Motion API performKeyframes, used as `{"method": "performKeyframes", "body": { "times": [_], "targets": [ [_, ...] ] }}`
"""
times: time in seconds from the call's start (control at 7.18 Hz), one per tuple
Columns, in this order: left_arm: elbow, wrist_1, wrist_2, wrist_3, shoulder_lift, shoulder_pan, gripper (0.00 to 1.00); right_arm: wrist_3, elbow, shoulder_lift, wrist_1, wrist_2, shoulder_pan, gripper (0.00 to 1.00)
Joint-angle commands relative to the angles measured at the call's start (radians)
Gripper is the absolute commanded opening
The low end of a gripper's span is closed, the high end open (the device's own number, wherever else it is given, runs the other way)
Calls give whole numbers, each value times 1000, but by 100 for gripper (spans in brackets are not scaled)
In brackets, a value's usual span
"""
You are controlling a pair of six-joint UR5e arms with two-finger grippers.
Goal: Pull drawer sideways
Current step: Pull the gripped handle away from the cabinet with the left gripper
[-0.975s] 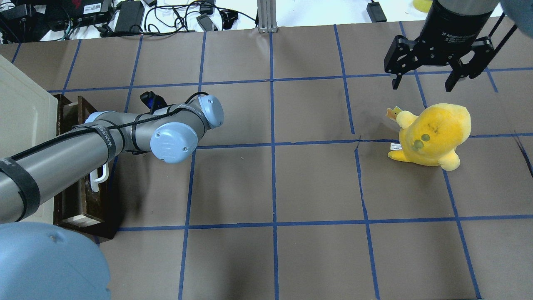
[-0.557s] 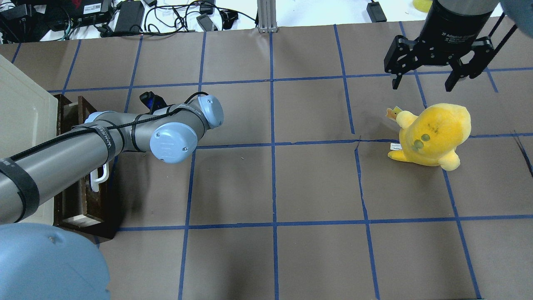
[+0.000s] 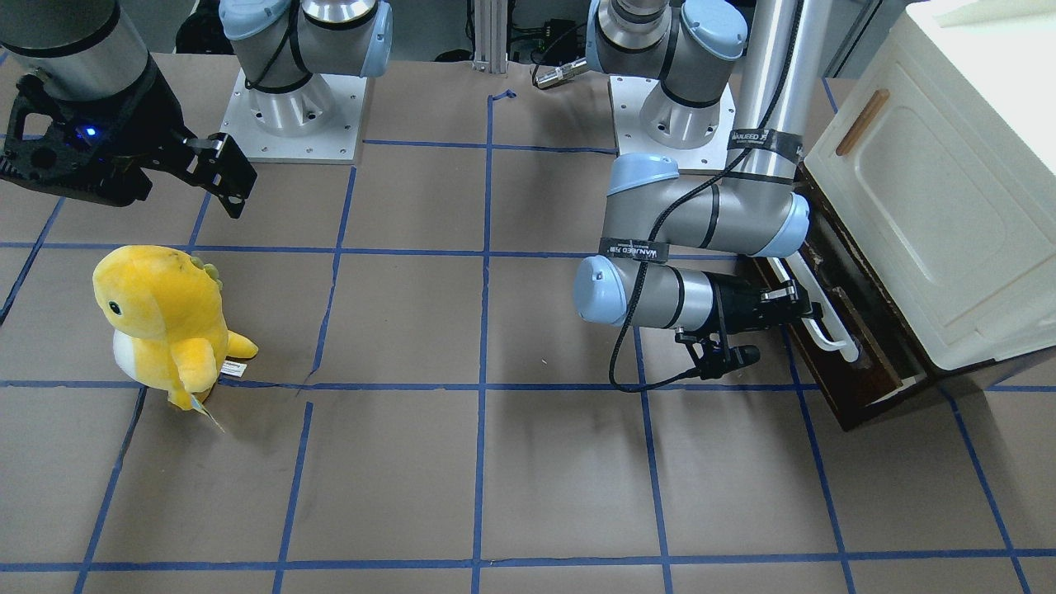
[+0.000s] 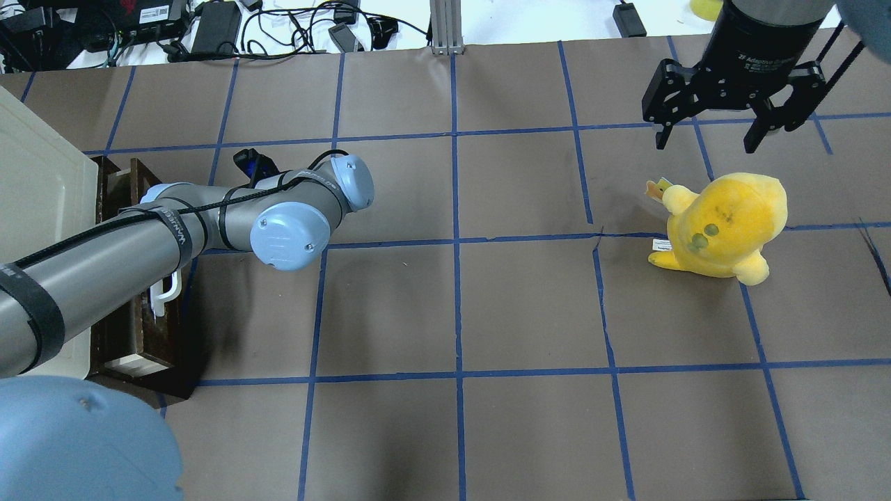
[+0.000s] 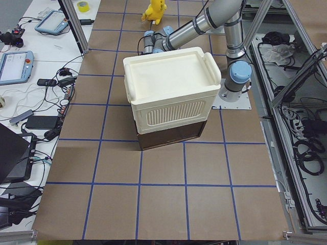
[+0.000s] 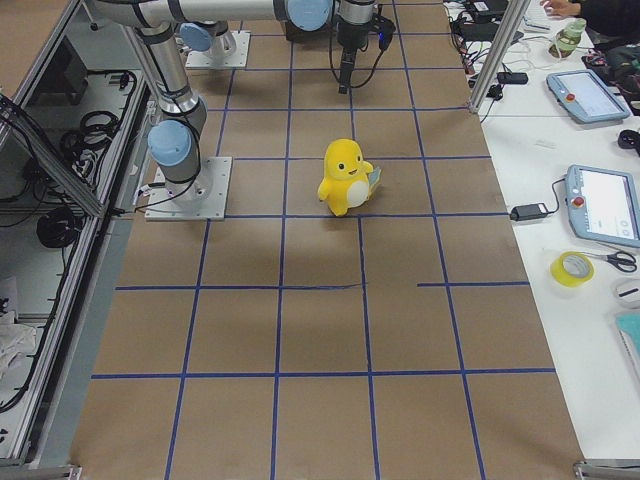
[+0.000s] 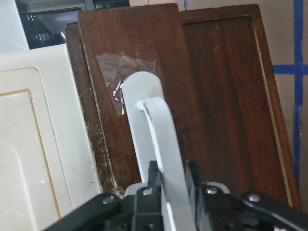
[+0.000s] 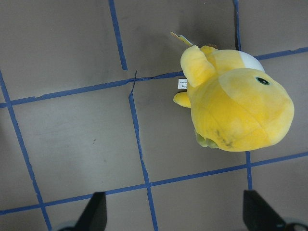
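Right now your left gripper (image 7: 172, 178) is clamped on the white bar handle (image 7: 159, 139), one finger (image 7: 154, 173) pressed to each side of the bar, partway along its length. Just behind the handle you see the drawer (image 7: 139, 43), its dark brown front worn and carrying a patch of clear tape where the handle's end is fixed. The drawer sits in the dark wooden base directly under the cream cabinet (image 3: 949, 206). It sticks out a little past the cabinet's panelled face, on the side toward the middle of the table (image 4: 529, 299). From overhead you can see a strip of its pale inner wall (image 4: 129, 363) at the end of the gap. The left arm lies low and level, reaching in toward the cabinet's base.

Well away from the cabinet, across the table, a yellow plush toy (image 4: 724, 223) stands upright on the brown paper. Farther off again, your right gripper (image 4: 706, 144) hangs in the air beyond the toy with its jaws spread wide, touching nothing.
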Motion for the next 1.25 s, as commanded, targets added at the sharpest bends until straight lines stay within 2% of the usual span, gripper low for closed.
{"method": "performKeyframes", "body": {
  "times": [0.0, 1.11],
  "targets": [
    [1, 1, -1, 0, -2, -1, 9, 0, 0, 0, 0, 0, 0, 100],
    [27, 2, -12, -1, -20, -23, 8, 0, 0, 0, 0, 0, 0, 100]
  ]
}}
